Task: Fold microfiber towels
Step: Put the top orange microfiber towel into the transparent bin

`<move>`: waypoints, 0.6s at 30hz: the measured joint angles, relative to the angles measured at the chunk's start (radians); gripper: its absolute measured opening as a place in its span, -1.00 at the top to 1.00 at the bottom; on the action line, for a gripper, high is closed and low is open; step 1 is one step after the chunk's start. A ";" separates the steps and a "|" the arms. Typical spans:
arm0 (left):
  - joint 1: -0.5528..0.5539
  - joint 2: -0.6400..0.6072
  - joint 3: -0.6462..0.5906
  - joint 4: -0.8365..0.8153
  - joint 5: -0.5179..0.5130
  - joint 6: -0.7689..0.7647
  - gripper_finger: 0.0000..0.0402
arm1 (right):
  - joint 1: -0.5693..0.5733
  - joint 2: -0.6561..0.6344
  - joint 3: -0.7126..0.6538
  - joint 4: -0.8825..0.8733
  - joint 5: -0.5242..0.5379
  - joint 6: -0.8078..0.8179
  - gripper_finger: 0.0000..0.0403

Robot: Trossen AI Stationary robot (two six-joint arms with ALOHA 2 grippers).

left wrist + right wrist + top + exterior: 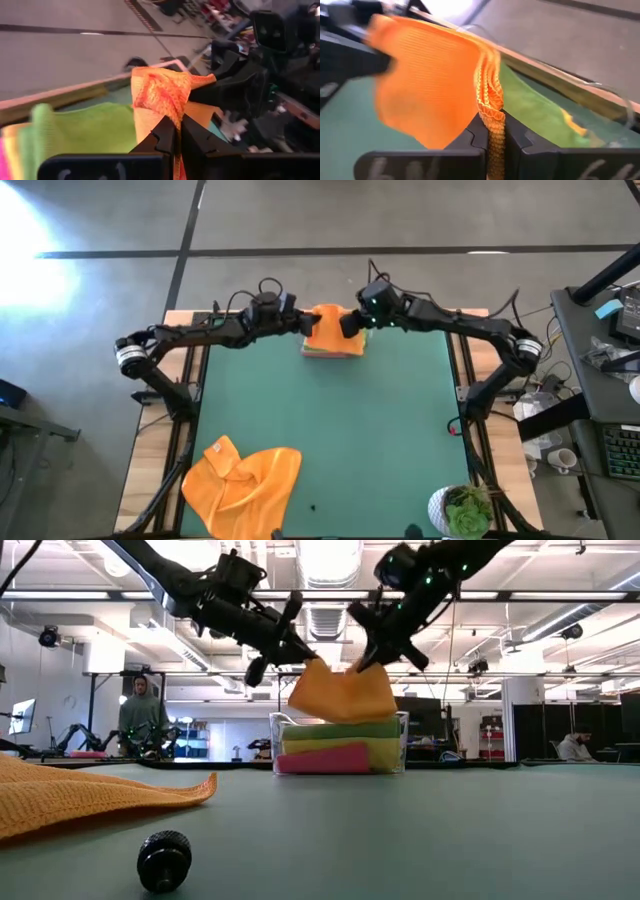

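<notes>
Item: folded orange towel [343, 693], light, limp; I hold it over the clear tray [339, 745]. Left gripper [300, 655] and right gripper [368, 658] fingers pinch opposite top corners; best hold there.

I've got both arms stretched in toward each other at the far middle of the table, raised well off the surface. My left gripper [308, 325] comes in from the left, wrist angled down and inward, jaws pinched tight on a fold of the orange towel [328, 323]. My right gripper [350, 323] mirrors it from the right, tilted down, jaws likewise clamped on the opposite edge. The two grippers are near each other, facing, not touching.
</notes>
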 joint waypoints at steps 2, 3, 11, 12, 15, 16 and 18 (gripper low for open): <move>0.015 0.000 0.007 -0.010 -0.024 0.001 0.99 | -0.026 0.029 0.008 -0.011 -0.011 -0.007 0.94; 0.020 0.003 0.008 -0.010 -0.035 0.001 0.99 | -0.039 0.045 0.013 -0.009 -0.028 -0.012 0.94; 0.035 0.084 0.009 -0.014 -0.072 -0.011 0.99 | -0.085 0.178 0.064 -0.036 -0.080 -0.121 0.94; 0.036 0.097 0.014 -0.012 -0.074 -0.010 0.99 | -0.089 0.191 0.075 -0.049 -0.080 -0.144 0.94; 0.040 0.128 0.019 -0.013 -0.091 -0.011 0.99 | -0.092 0.222 0.103 -0.057 -0.076 -0.194 0.94; 0.043 0.136 0.021 -0.012 -0.093 -0.011 0.99 | -0.096 0.227 0.110 -0.057 -0.076 -0.205 0.94; 0.046 0.145 0.022 -0.012 -0.096 -0.011 0.99 | -0.100 0.237 0.128 -0.059 -0.075 -0.221 0.94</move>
